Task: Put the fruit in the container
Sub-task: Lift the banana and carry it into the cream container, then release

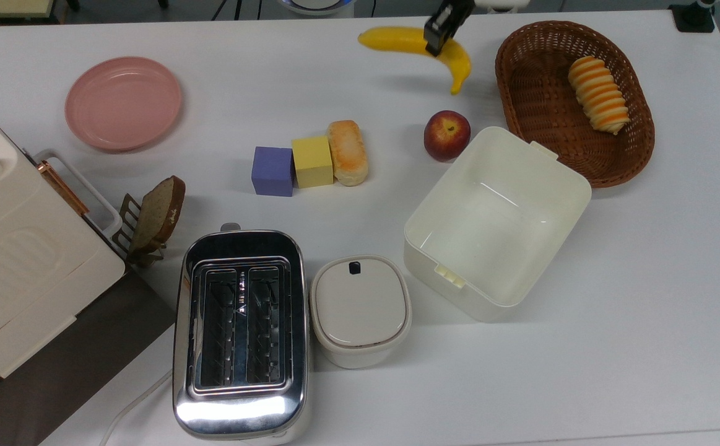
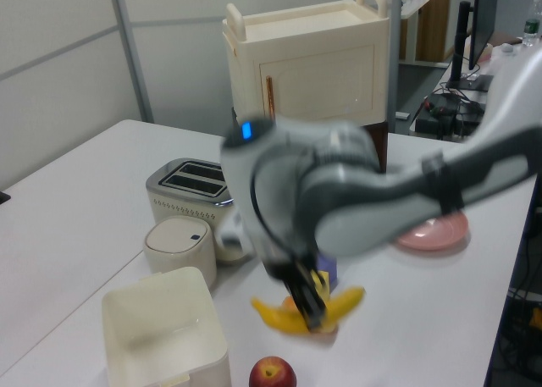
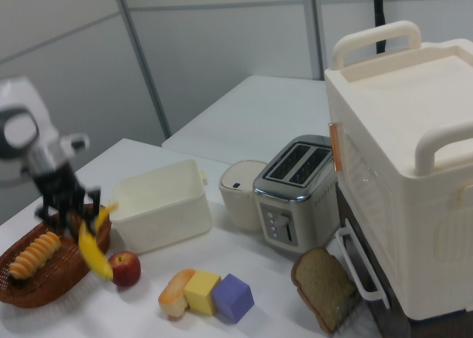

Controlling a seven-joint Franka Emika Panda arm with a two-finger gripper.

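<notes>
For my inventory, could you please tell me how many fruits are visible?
2: the banana, held in the gripper above the table; the apple, on the table beside the container.

Glossy, smooth-skinned yellow banana (image 1: 412,42) over a matt white table (image 1: 644,310). Smooth cream plastic on the container (image 1: 508,167), faintly shiny inside. Woven brown wicker on the basket (image 1: 520,93). Mirror-polished metal on the toaster (image 1: 239,415), reflecting light. Satin plastic on the lidded white pot (image 1: 360,310) and the pink plate (image 1: 122,102). Shiny red apple (image 1: 446,135); matt purple block (image 1: 272,171).
</notes>
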